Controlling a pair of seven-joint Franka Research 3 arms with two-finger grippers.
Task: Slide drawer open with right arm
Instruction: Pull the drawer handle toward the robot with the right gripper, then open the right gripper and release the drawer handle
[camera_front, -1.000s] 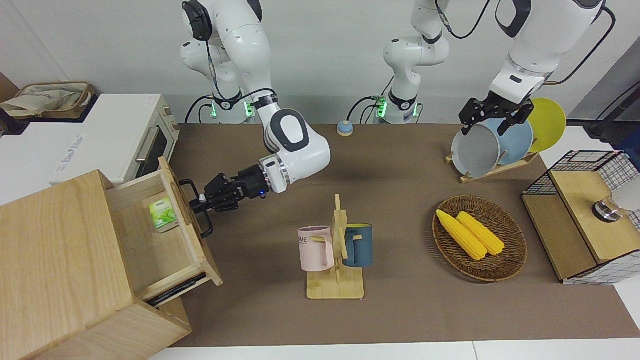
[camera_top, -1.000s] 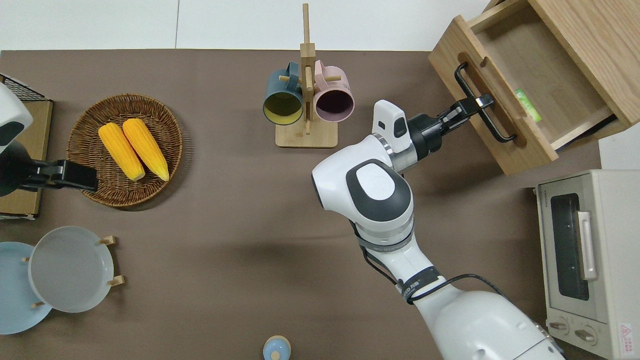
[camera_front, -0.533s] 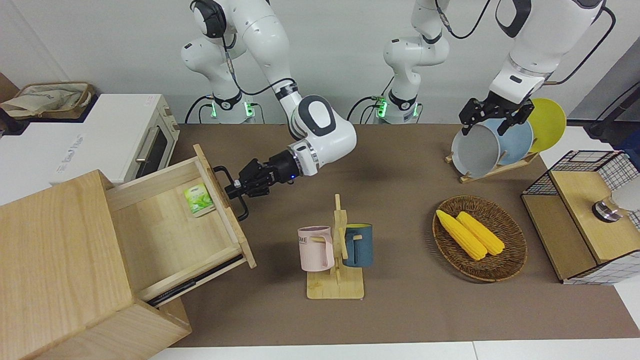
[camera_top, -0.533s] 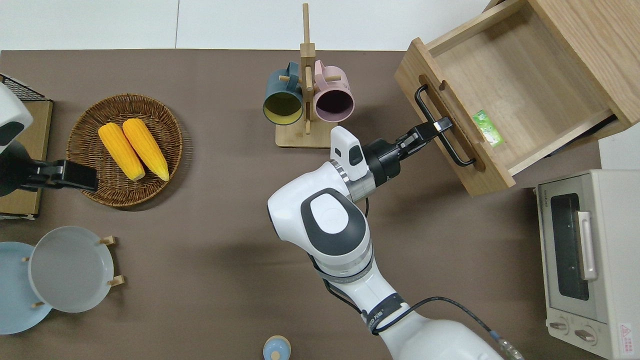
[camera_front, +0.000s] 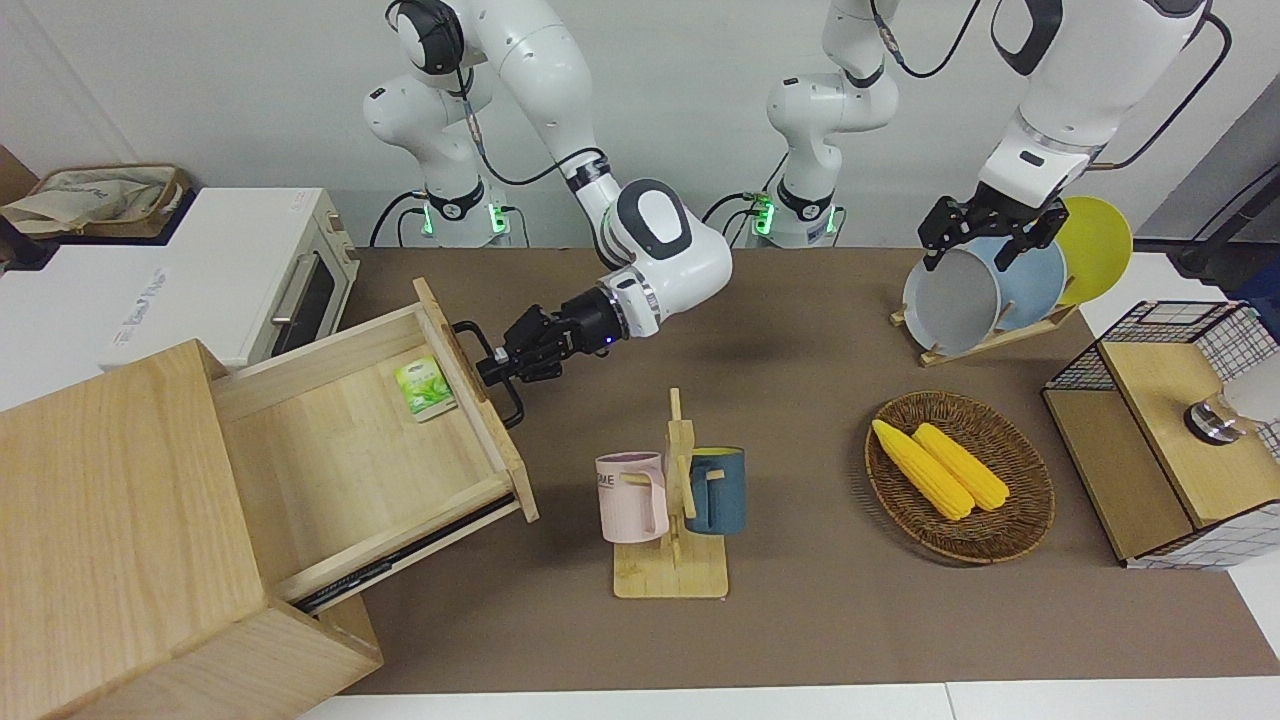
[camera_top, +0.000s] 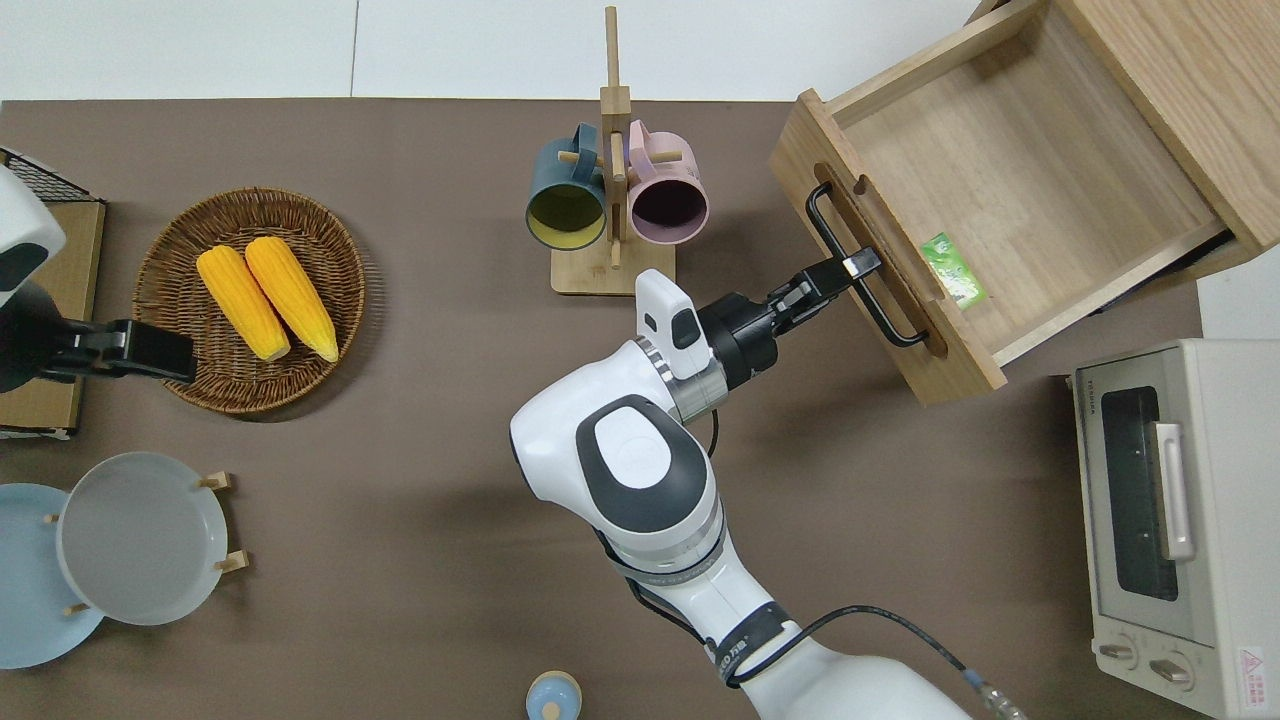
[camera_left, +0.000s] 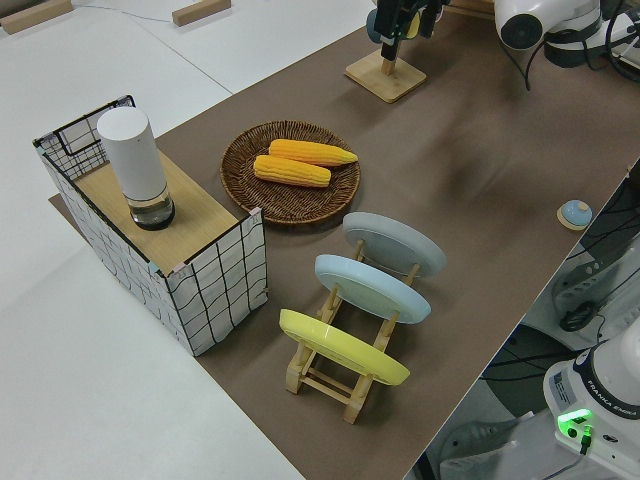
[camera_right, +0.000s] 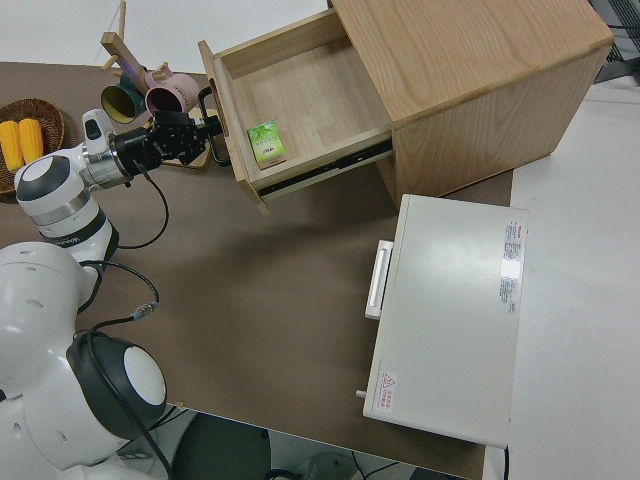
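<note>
The wide light-wood drawer (camera_front: 340, 480) stands pulled far out of the big pale-wood box (camera_front: 110, 520) at the right arm's end of the table. My right gripper (camera_front: 488, 372) is shut on the drawer's black bar handle (camera_front: 497, 385), about at its middle. The overhead view shows the gripper (camera_top: 858, 265), the handle (camera_top: 895, 325) and the drawer floor (camera_top: 1020, 180). The right side view shows the gripper (camera_right: 205, 128) and the drawer (camera_right: 310, 95). A small green packet (camera_front: 424, 387) lies inside the drawer against its front panel. My left arm is parked, its gripper (camera_front: 985, 240) open.
A wooden mug rack (camera_front: 670, 500) with a pink and a blue mug stands close to the drawer's front. A white toaster oven (camera_front: 230, 280) stands beside the box, nearer to the robots. A basket of corn (camera_front: 960, 480), a plate rack (camera_front: 1000, 285) and a wire-mesh box (camera_front: 1170, 430) stand toward the left arm's end.
My right gripper has drawn the handle toward the table's middle. The drawer has slid farther out of the box, and the green packet has ridden along with it.
</note>
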